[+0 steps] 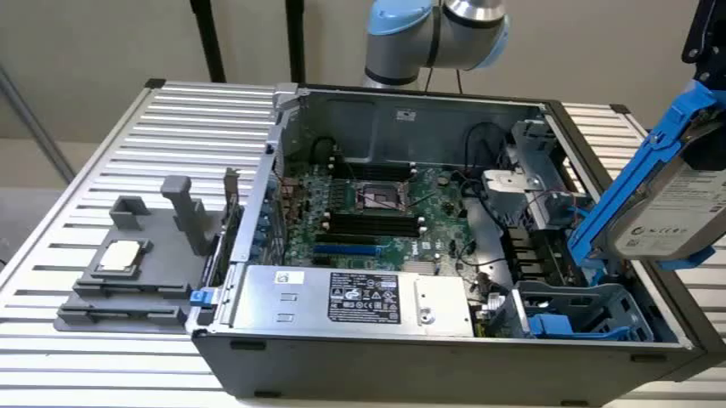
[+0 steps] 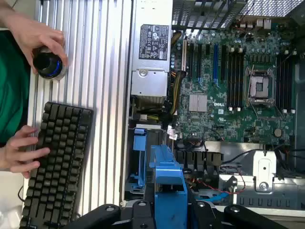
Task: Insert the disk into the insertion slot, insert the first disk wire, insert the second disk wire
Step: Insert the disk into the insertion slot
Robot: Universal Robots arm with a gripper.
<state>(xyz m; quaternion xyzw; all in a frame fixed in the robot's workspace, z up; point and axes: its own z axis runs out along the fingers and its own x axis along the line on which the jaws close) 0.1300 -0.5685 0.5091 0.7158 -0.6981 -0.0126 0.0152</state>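
The disk (image 1: 681,208), silver-grey with a white label in a blue carrier, hangs steeply tilted above the slate-blue insertion slot (image 1: 581,313), seemingly not touching it.

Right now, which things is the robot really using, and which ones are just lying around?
For the job:
- the disk in its blue carrier, held by the gripper
- the insertion slot in the case

Just lying about:
- the power supply
- the keyboard
- the grey fixture beside the case

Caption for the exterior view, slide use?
The disk in its blue carrier hangs tilted over the slate-blue insertion slot in the open PC case.
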